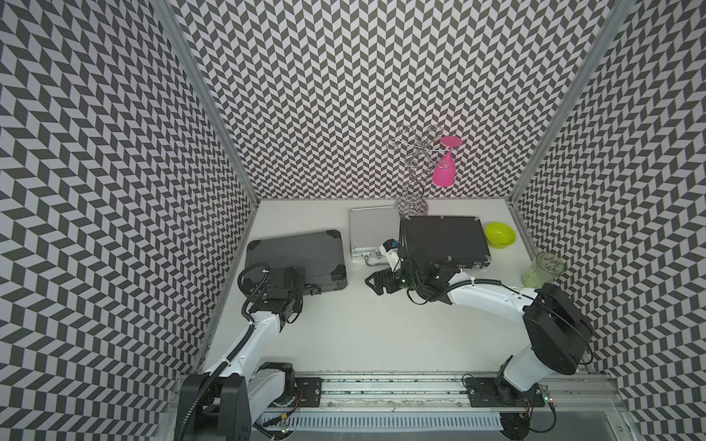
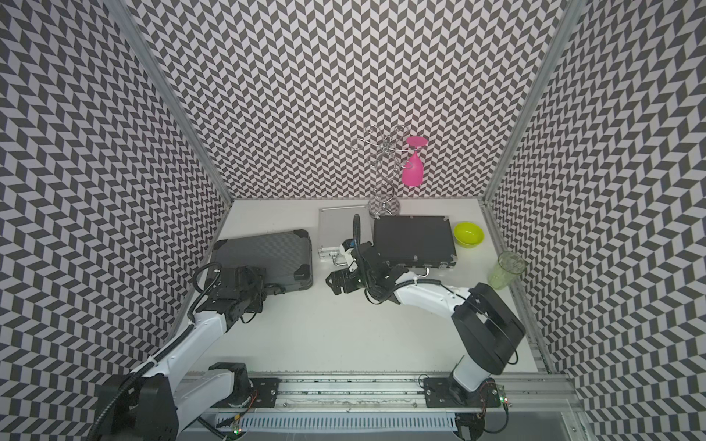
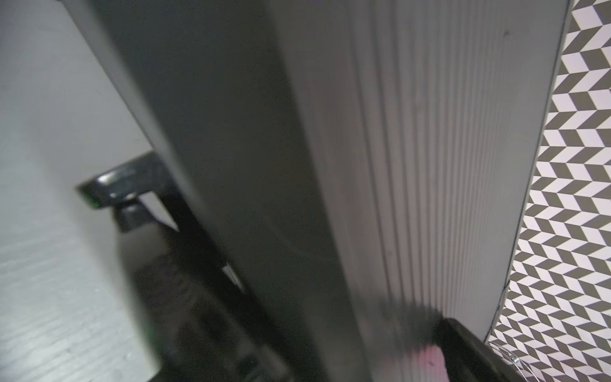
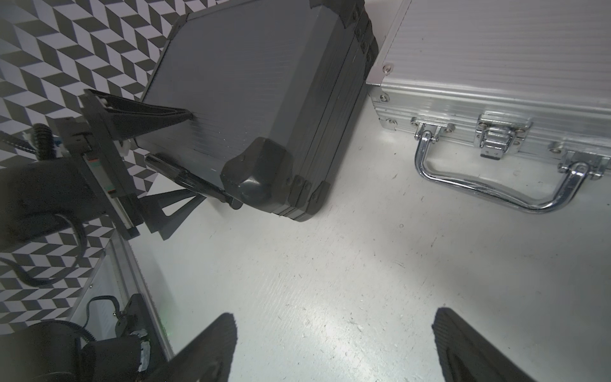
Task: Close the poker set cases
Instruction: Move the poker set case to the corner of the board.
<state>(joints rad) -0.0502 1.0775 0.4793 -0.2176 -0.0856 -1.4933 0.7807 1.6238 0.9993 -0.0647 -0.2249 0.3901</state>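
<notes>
I'm holding my left gripper [image 2: 267, 287] at the front edge of the grey case [image 2: 267, 254] — my right gripper [image 2: 333, 283] is hanging, jaws apart, over the table [image 2: 344, 336] before the silver case [image 2: 336, 229], black case [image 2: 414, 240] lying alongside.

Left case [image 1: 296, 252], middle case [image 1: 368, 229] and right case [image 1: 443, 236] sit side by side, with a bowl [image 1: 500, 234] rightmost.

The front half of the worktop [image 1: 363, 336] lies bare, with plenty of room to pass. Farther back the grey case [image 1: 298, 254], silver case [image 1: 368, 229] and black case [image 1: 443, 238] stand almost edge to edge, leaving only slits. A green bowl [image 1: 500, 235] and a tumbler [image 1: 544, 269] crowd the right edge.
</notes>
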